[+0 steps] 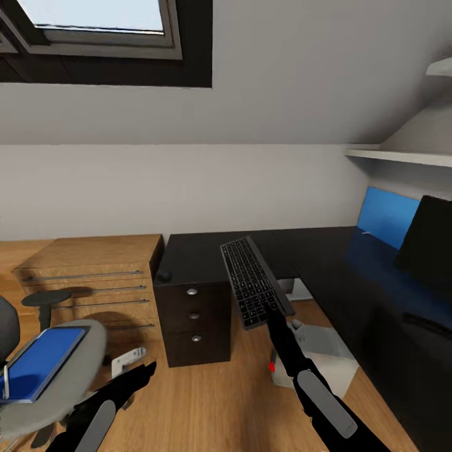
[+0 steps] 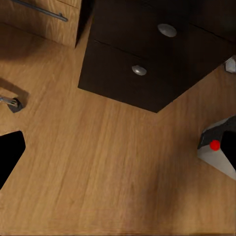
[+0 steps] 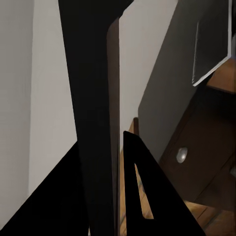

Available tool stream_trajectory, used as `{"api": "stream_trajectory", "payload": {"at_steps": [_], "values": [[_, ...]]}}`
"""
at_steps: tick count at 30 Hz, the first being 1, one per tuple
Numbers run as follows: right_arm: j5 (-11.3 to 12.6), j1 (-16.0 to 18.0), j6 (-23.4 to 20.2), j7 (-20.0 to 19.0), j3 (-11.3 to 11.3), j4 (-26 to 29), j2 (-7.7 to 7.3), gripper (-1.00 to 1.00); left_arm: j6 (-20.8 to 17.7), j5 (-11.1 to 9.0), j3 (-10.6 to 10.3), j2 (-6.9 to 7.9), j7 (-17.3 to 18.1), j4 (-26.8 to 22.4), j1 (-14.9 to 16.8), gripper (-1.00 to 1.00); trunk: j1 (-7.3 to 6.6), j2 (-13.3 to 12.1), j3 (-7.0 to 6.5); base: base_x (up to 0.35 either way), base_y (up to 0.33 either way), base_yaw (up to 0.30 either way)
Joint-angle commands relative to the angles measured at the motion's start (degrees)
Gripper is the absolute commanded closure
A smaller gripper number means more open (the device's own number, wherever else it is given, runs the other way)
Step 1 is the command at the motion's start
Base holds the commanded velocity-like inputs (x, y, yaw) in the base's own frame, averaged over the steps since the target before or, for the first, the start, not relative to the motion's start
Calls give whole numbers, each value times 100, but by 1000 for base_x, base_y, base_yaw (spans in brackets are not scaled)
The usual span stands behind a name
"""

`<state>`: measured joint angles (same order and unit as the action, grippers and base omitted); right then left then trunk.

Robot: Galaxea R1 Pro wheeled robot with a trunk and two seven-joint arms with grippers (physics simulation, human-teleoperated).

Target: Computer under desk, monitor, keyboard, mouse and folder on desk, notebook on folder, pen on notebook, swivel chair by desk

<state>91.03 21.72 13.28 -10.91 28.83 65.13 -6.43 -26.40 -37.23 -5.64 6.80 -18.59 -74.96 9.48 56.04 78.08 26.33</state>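
The right end effector point(image 1: 275, 312) clamped the keyboard point(image 1: 254, 280) at its near end, long axis pointing toward the desk point(image 1: 326, 263) at centre frame.

Wooden floor and dark drawer unit seen from above

A wooden floor point(image 2: 113, 167) is seen across most of the picture. A dark drawer unit point(image 2: 147, 64) is set on it, and two round metal knobs are seen on its fronts, one point(image 2: 167, 30) above the other point(image 2: 139, 70). A light wooden cabinet point(image 2: 44, 19) with a metal bar handle point(image 2: 42, 10) is placed just beside the drawer unit. A grey computer case point(image 2: 216, 152) with a red dot point(image 2: 215, 145) is seen at one edge. A chair caster point(image 2: 12, 104) is seen at the opposite edge, and one black fingertip point(image 2: 10, 155) is shown near it.
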Motion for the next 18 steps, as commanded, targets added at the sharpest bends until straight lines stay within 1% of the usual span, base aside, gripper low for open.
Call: {"api": "stream_trajectory", "payload": {"at_steps": [1,2,5,14,16,18], "values": [[64,8,38,-51,26,-7,-7,100,-3,-63,-107,9,-185,-14,4,-100,-26,-37,-12,-259,-246,0],[64,8,35,-51,26,-9,-4,100,2,-58,-214,13,-235,-18,6,-100,-47,-78,-30,-259,-246,0],[64,8,35,-51,19,-9,-5,100,3,-60,-238,14,-256,-19,6,-100,-113,-198,-84,-259,-246,0],[85,8,-93,-66,18,-18,-115,100,3,-64,-236,14,-259,-19,8,-100,-311,-559,-246,-258,-246,0],[147,8,-95,-67,18,-18,-118,100,3,-65,-236,14,-259,-19,9,-100,-355,-639,-282,-258,-246,0],[295,8,-96,-68,17,-18,-122,100,3,-65,-236,14,-259,-19,8,-100,-399,-719,-318,-258,-246,0]]}}
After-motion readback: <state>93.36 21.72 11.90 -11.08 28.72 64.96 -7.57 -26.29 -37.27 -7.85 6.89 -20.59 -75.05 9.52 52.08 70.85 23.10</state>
